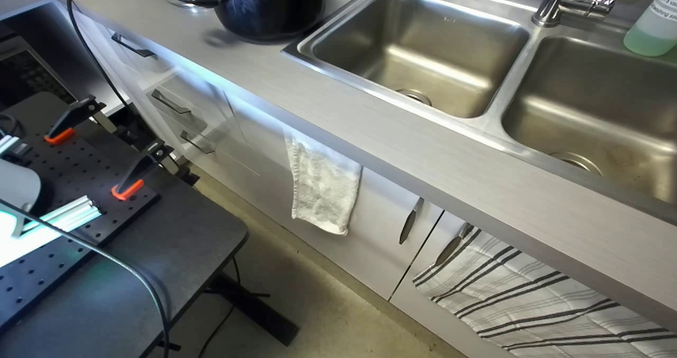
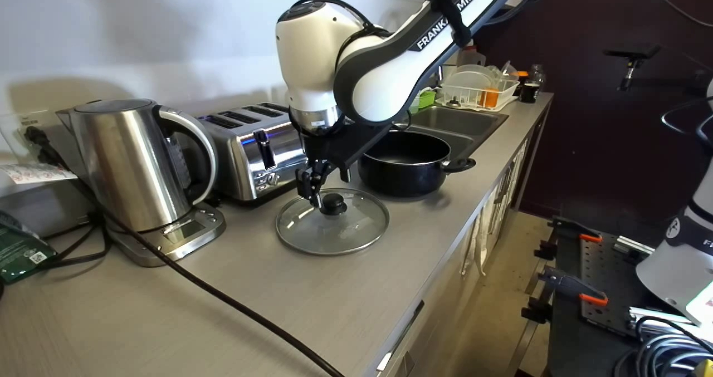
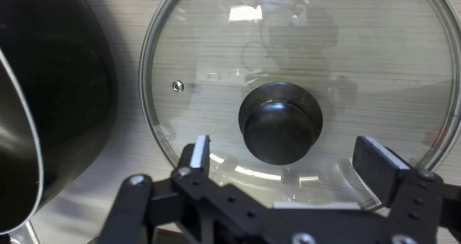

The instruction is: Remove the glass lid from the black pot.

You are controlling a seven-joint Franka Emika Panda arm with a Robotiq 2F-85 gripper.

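The black pot (image 2: 404, 175) stands on the table (image 2: 223, 338), its top uncovered and its handle (image 2: 459, 166) poking out toward the front edge. The glass lid (image 2: 356, 229) is off, lying flat on the table just beside the pot, with its round black knob (image 3: 281, 128) facing up. Right above the lid I see the gripper (image 3: 288, 159). Its two fingers (image 3: 376, 170) are wide apart and near the knob, but they don't touch the lid. A shiny toaster (image 2: 287, 154) and a metal kettle (image 2: 120, 165) stand toward the back edge, close to the wall (image 2: 167, 43). In an exterior view, a white dish rack (image 2: 470, 96) sits near the far corner, past the sink (image 1: 402, 40). A white towel (image 1: 322, 189) hangs just below the front edge, and so does a stripy towel (image 1: 545, 294).
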